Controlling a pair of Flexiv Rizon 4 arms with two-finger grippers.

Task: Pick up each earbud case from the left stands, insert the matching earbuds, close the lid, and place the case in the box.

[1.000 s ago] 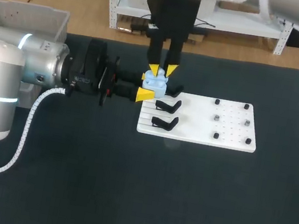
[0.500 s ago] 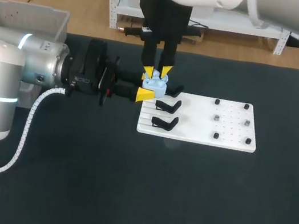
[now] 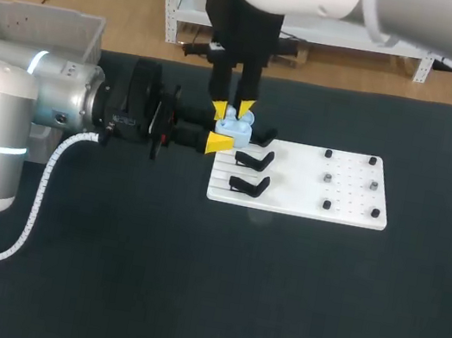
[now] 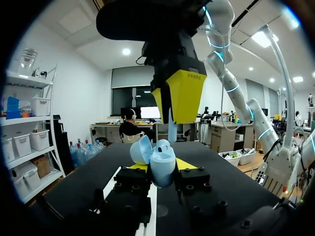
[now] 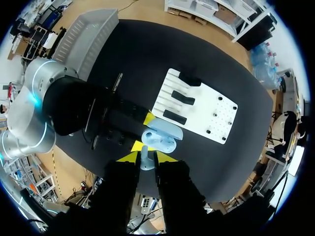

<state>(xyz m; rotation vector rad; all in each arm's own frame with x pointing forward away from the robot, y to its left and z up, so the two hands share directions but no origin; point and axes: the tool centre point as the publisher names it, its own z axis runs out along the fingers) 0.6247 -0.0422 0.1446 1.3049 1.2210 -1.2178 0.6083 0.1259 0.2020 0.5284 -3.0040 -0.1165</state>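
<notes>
Earbud case (image 4: 160, 164), pale blue, lid swung open, held clear of the surface above the far left corner of the white stand board (image 3: 311, 184), about midway along the surface and nearer its far edge. Clenched on the case from two sides: left claw (image 4: 163, 167), lying level, reaching in from the left edge. Directly above and pointing down: right claw (image 5: 146, 156), pinching a pale blue earbud (image 5: 146, 161) by its head, right at the mouth of the case; touching or not, hard to tell. Looks like the insertion step. Next calls for a short straight descent in line with the socket, then release, lid closure, and carriage to the grey box (image 3: 36, 26) at the far left corner.
</notes>
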